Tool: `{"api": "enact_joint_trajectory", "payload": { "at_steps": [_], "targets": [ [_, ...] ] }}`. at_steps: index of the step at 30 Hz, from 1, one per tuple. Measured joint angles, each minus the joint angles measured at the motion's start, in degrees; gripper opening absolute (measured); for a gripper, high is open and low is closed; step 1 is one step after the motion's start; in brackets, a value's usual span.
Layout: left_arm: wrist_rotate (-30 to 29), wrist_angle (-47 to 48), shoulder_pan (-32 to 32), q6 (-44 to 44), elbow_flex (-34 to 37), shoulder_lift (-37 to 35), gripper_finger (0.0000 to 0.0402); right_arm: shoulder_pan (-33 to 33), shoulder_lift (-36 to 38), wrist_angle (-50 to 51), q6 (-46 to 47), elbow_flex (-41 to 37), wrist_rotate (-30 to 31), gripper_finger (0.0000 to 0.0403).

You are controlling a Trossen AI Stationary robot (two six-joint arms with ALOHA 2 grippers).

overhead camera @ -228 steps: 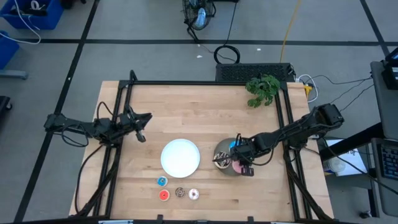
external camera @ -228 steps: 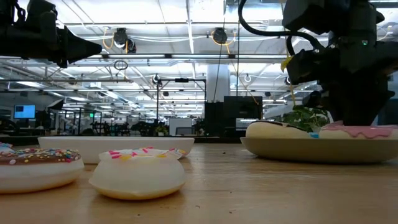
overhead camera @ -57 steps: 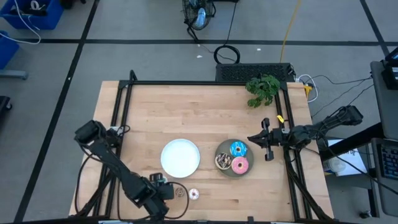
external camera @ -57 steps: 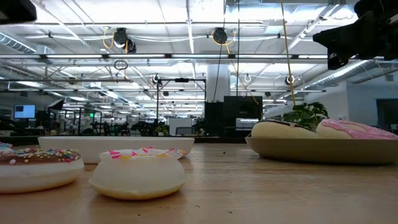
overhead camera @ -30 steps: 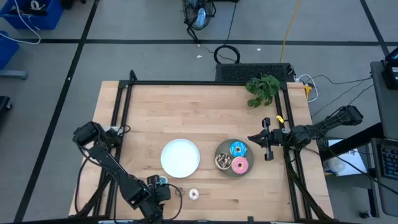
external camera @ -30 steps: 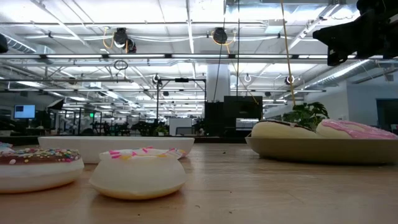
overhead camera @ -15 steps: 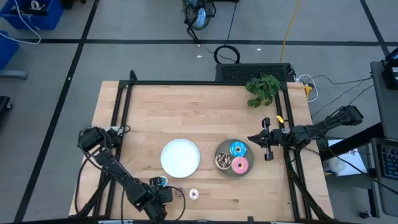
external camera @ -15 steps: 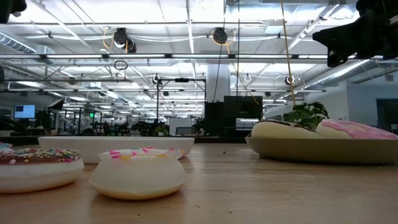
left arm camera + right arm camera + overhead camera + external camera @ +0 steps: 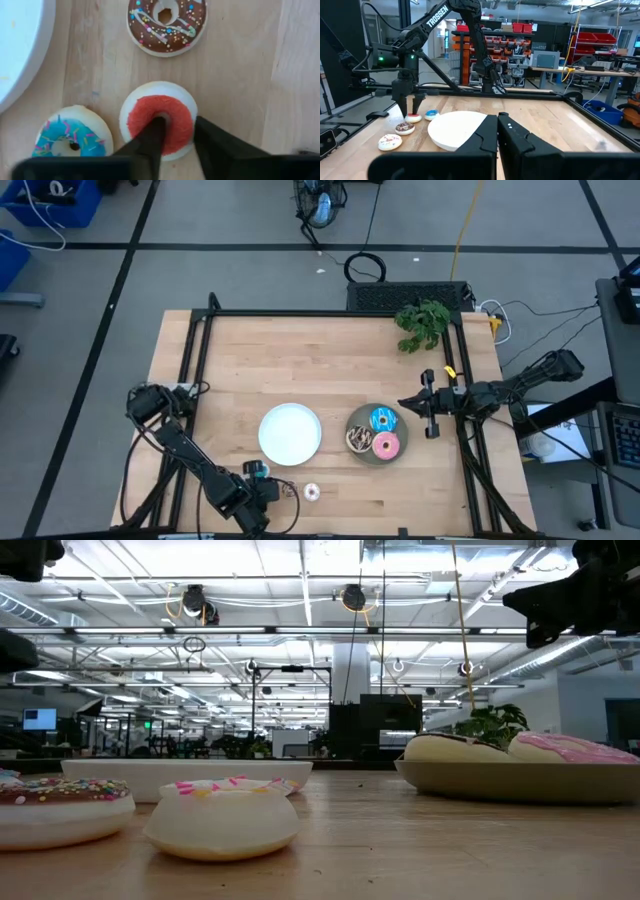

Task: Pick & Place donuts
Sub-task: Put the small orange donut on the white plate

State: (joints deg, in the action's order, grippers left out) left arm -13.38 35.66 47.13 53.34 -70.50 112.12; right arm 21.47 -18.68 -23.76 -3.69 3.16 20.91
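Note:
Four tiny donuts lie near the table's near edge: red (image 9: 160, 120), blue (image 9: 70, 137), brown with sprinkles (image 9: 166, 20) and whitish-pink (image 9: 311, 493). My left gripper (image 9: 177, 132) points down at the red one, hiding it in the high view. The tiny blue donut (image 9: 259, 470) shows beside the gripper. A grey plate (image 9: 362, 454) carries the larger blue (image 9: 382, 419), pink (image 9: 386, 445) and dark brown (image 9: 357, 439) donuts. My right gripper (image 9: 497, 131) is shut, raised by the table's right edge, and touches nothing. My left gripper has the red donut by one side of its ring (image 9: 182, 122). One finger (image 9: 152, 137) stands in the hole and the other (image 9: 212, 145) is at the outer rim. It comes from above, pointing down. The donut lies flat on the table.
A white plate (image 9: 290, 432) lies behind the tiny donuts, left of the grey plate. A green plant (image 9: 423, 324) sits at the far right corner. A black frame (image 9: 330, 313) runs along the table's far, left and right sides. Bare wood fills the far half.
My left gripper has moved down and well toward the table's near edge, and its arm's elbow has swung. The donuts and plates have stayed in place.

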Motion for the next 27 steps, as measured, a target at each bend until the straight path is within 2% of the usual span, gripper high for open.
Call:
{"api": "enact_joint_trajectory", "payload": {
  "at_steps": [4,6,9,12,15,18,24,27],
  "targets": [
    [1.6,-0.3,-0.1,-0.7,0.0,-0.2,0.0021,0.0,0.0,0.0,0.0,0.0,0.0,0.0000],
    [2.7,-0.5,-0.1,0.1,-0.1,-0.6,0.0014,0.0,0.0,0.0,0.0,0.0,0.0,0.0000],
    [4.3,0.3,0.1,-0.8,-1.6,-1.5,0.0025,0.0,0.0,0.0,0.0,0.0,0.0,0.0000],
    [4.2,5.5,0.2,-2.6,-5.4,-2.8,0.0021,0.0,0.0,0.1,0.0,0.0,0.0,0.0000],
    [1.0,13.2,0.1,-3.4,-10.3,-4.0,0.0008,0.0,0.0,0.1,0.0,0.0,0.0,0.0000],
    [-3.6,20.2,0.0,-4.9,-16.2,-5.3,0.0015,0.0,-0.4,0.0,0.0,0.0,0.0,0.0000],
    [-15.1,33.2,-0.4,-8.6,-27.0,-5.7,0.0018,0.0,-1.5,0.1,0.6,0.0,0.0,0.0000],
    [-17.7,38.1,-2.1,-9.7,-30.3,-5.7,0.0007,0.0,-1.8,0.0,1.3,0.0,0.0,0.0000]
  ]
}}
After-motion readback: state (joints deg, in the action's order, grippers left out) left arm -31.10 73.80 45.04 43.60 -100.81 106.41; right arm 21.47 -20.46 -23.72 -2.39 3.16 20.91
